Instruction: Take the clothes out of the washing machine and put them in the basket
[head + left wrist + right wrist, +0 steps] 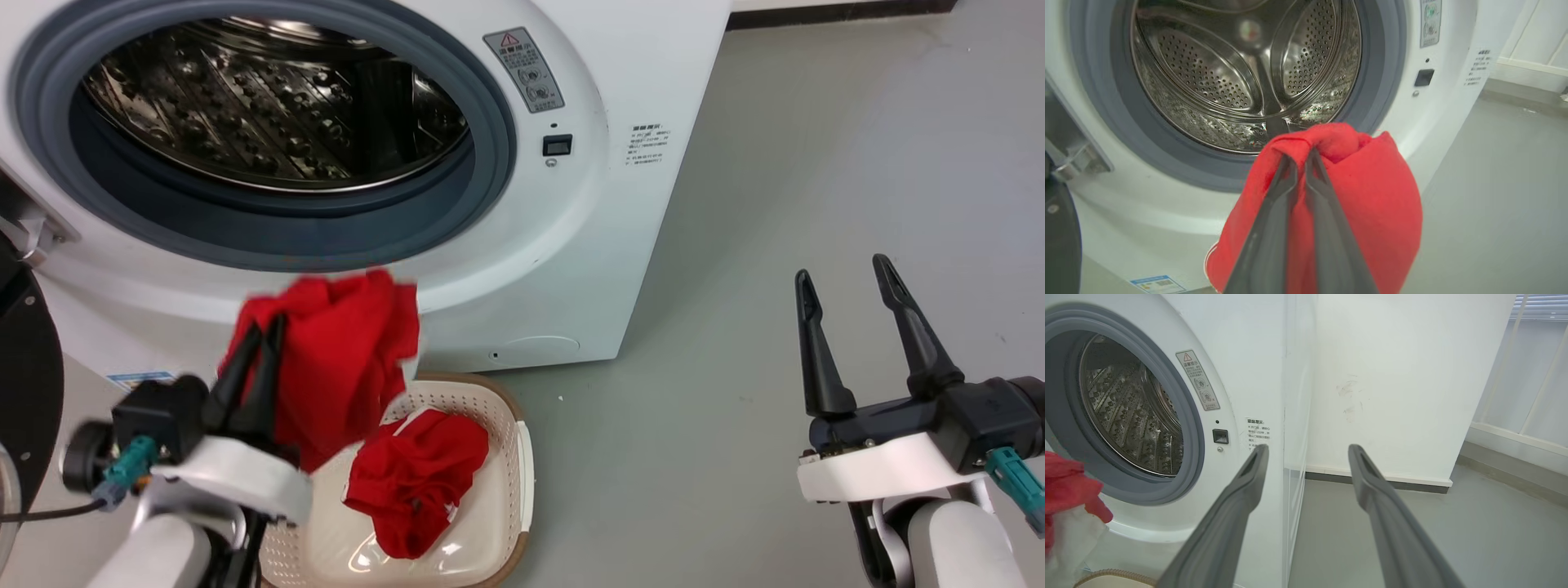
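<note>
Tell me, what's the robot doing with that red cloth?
It's unloading laundry. Its left hand is shut on a red garment, holding it up in front of the washing machine, about over the basket. A second red garment already lies in the basket. The drum looks empty from here. The right hand is open, off to the side, holding nothing.

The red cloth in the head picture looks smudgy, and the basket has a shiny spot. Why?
Head view: the red garment and left gripper are smeared, probably motion blur; white glare sits on the glossy floor of the basket. Left wrist view: the garment looks crisper.
</note>
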Robot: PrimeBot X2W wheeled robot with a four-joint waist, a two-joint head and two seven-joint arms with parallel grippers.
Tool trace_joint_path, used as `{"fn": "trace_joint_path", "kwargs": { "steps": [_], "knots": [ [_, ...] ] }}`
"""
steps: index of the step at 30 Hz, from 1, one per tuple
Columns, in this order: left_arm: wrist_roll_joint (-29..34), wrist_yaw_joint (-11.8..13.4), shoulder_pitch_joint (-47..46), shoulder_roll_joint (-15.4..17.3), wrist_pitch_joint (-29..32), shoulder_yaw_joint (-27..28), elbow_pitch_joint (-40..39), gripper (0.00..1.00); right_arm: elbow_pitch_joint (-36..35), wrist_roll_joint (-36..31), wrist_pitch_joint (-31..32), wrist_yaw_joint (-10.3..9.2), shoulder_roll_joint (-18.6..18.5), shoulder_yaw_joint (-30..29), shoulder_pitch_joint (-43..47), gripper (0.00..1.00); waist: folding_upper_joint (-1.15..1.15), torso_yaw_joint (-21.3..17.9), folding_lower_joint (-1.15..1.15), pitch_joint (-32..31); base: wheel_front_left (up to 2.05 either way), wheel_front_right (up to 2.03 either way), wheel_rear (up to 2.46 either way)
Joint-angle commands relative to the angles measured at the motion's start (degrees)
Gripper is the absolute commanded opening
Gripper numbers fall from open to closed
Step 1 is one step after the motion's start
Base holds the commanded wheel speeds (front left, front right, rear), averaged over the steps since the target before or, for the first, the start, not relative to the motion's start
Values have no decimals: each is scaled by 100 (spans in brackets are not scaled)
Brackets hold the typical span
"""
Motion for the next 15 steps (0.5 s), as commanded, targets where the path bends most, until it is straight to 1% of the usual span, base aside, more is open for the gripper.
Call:
{"fn": "trace_joint_path", "kwargs": {
  "steps": [1,3,7,15],
  "knots": [
    [-101,-22,83,-37,-7,16,37,0,0,14,-11,-6,8,22,39,100,0,-32,1,61,0,0,0],
    [-168,-90,172,-42,25,-15,233,0,-23,16,-11,-6,6,23,-11,100,0,-60,1,148,0,0,0],
    [-325,-279,237,-184,60,-145,808,0,-59,-19,-11,-6,8,6,-107,100,0,-126,1,344,0,0,0],
    [-413,-817,-301,-516,89,-422,2498,0,-177,-86,-11,-6,8,15,-314,100,0,-348,1,974,0,0,0]
  ]
}}
